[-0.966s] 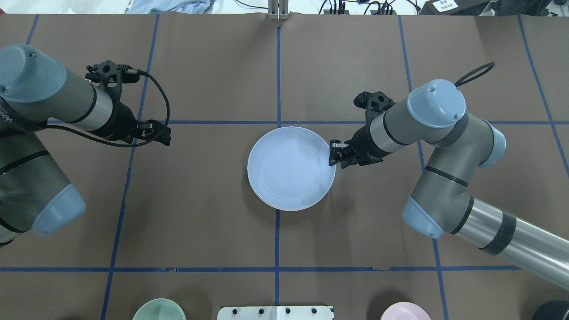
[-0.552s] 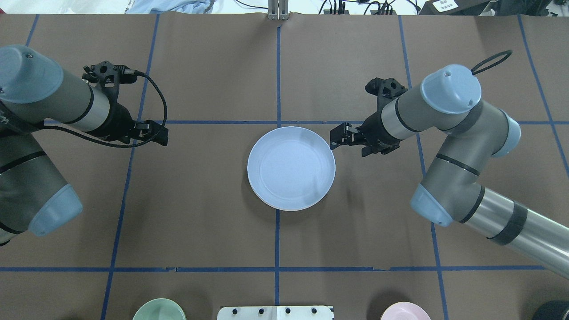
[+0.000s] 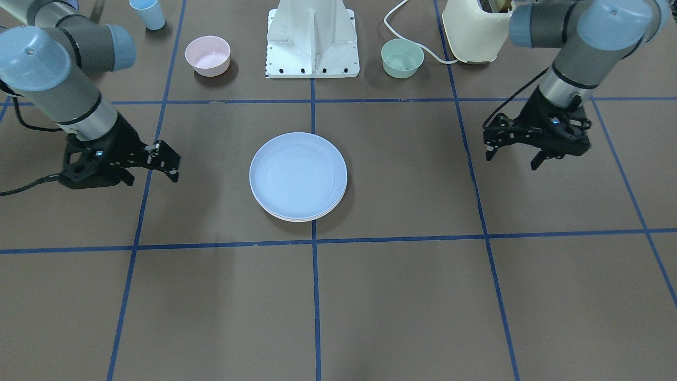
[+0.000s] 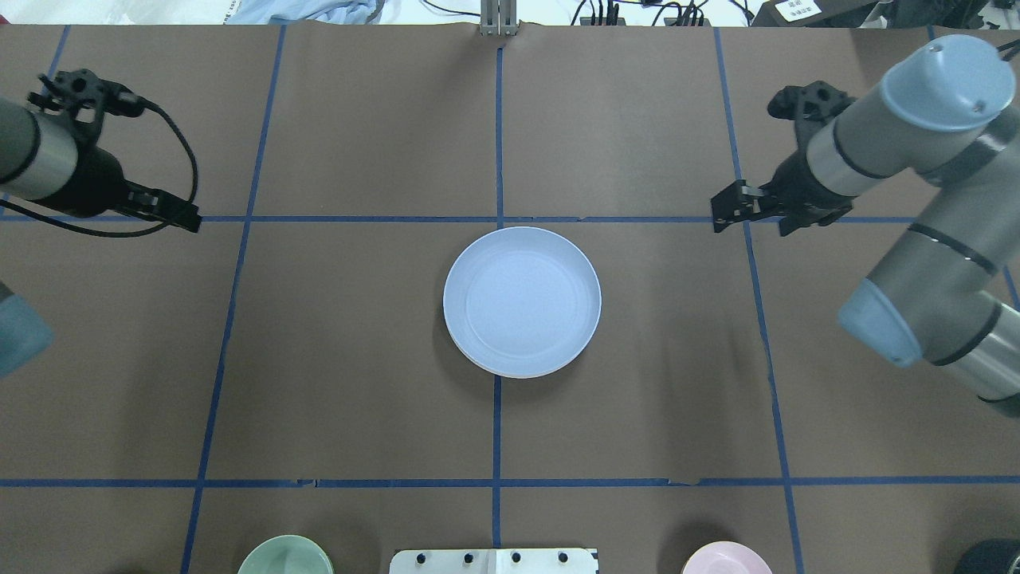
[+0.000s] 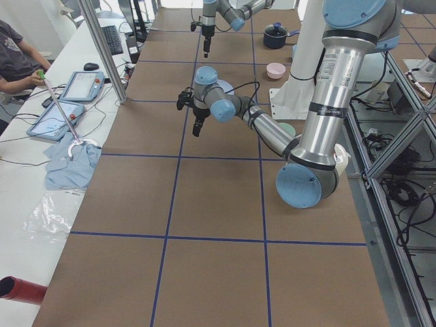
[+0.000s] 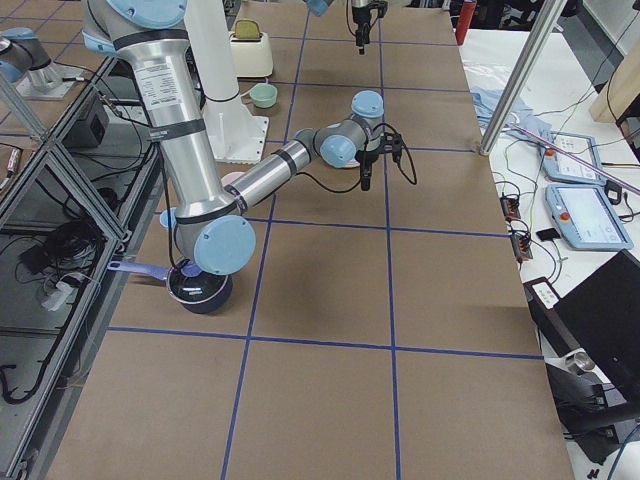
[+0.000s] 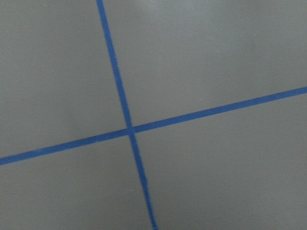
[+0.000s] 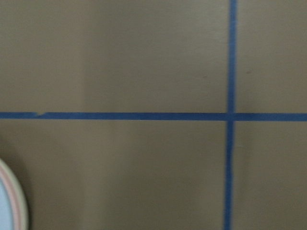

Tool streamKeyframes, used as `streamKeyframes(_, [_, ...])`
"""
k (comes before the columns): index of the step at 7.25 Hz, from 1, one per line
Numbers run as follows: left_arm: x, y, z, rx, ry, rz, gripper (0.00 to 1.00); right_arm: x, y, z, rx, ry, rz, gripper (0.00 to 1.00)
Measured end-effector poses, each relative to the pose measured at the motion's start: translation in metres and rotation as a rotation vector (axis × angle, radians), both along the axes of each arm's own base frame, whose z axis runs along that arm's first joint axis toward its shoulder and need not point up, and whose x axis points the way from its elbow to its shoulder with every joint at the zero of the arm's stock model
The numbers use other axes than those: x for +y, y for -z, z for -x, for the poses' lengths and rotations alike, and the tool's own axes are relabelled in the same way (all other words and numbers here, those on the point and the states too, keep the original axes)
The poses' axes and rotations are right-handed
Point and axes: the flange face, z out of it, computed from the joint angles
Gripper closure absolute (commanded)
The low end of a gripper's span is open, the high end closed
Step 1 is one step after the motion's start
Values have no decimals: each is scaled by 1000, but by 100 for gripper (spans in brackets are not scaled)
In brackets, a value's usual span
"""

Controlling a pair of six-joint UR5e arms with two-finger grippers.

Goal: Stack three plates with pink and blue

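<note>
The light blue plate (image 4: 522, 301) lies on top of a stack at the middle of the table, also seen in the front-facing view (image 3: 298, 175). The rims of two plates under it (image 3: 296, 217) show at the stack's near edge; a pinkish rim (image 8: 10, 206) shows in the right wrist view. My right gripper (image 4: 749, 227) hangs open and empty to the right of the stack, well apart from it; in the front-facing view it (image 3: 152, 177) is on the left. My left gripper (image 4: 179, 215) is far to the stack's left, and the front-facing view (image 3: 512, 157) shows it open and empty.
A small pink bowl (image 3: 207, 55) and a small mint-green bowl (image 3: 402, 57) stand near the robot's white base (image 3: 313, 37). A cream toaster (image 3: 473, 29) and a blue cup (image 3: 148, 13) stand at the back corners. Blue tape lines cross the brown table cover.
My right gripper has drawn back from the blue plate's rim, moving right and toward the far side. My left gripper has moved further left, away from the stack. The plates have not moved.
</note>
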Motion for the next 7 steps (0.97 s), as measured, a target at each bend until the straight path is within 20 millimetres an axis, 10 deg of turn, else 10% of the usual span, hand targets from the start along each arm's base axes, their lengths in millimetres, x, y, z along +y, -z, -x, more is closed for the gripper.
streamKeyframes(4, [-18, -132, 192, -216, -131, -178, 0, 21, -137, -164, 151, 191, -120, 0])
streamKeyframes(7, [-13, -202, 238, -199, -136, -107, 0, 56, -192, -220, 141, 201, -70, 0])
